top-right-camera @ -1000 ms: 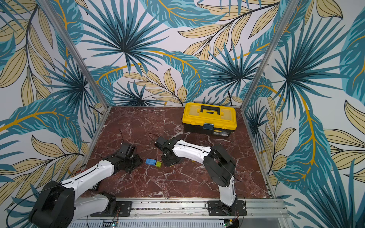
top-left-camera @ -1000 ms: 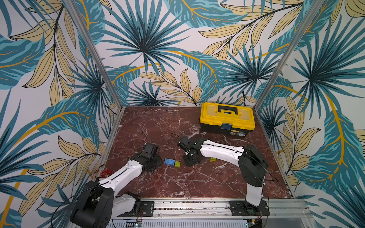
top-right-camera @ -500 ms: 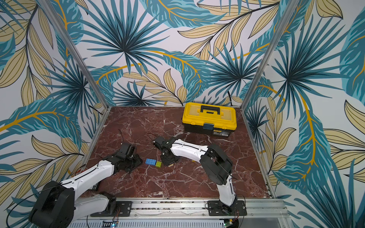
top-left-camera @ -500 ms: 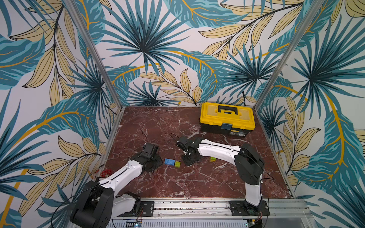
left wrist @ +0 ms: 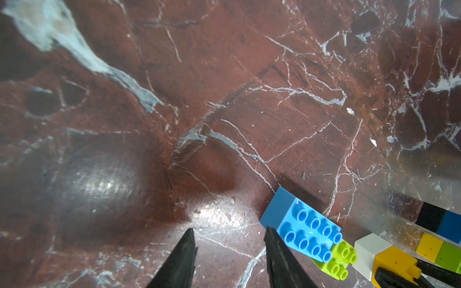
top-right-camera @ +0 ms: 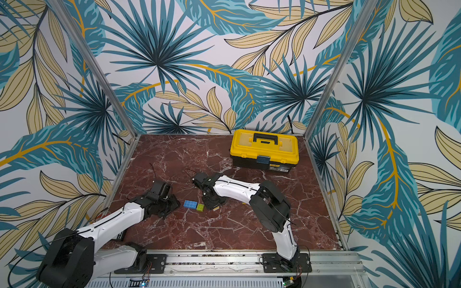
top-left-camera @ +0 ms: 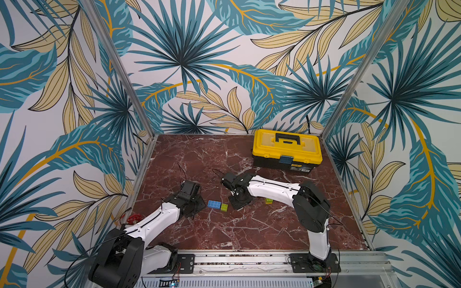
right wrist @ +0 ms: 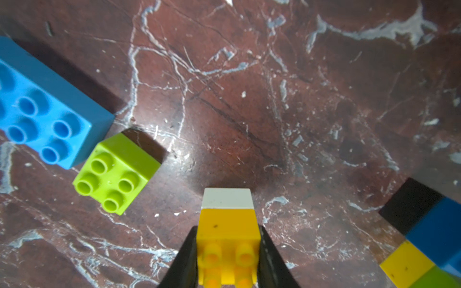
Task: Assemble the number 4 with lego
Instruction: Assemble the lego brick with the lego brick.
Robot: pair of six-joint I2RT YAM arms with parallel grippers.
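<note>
The left gripper (left wrist: 228, 232) is open and empty. The blue brick (left wrist: 304, 229) lies just right of its fingers (left wrist: 274, 251), long axis left-right, with a green brick (left wrist: 338, 259) seemingly touching its right end. Further right, the right gripper (right wrist: 227, 232) grasps a yellow brick (right wrist: 228, 219) with a white brick (right wrist: 227, 198) joined on.

The right arm (top-left-camera: 272, 189) has edged slightly toward the lime green brick (top-left-camera: 224, 207).

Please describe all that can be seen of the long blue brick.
The long blue brick is glossy light blue plastic with eight round studs in two rows of four, all facing up. It lies flat on the marble table, joined to nothing. A lime green brick sits at one short end; whether they touch is unclear. The open left claw stands close beside it, not gripping it.
</note>
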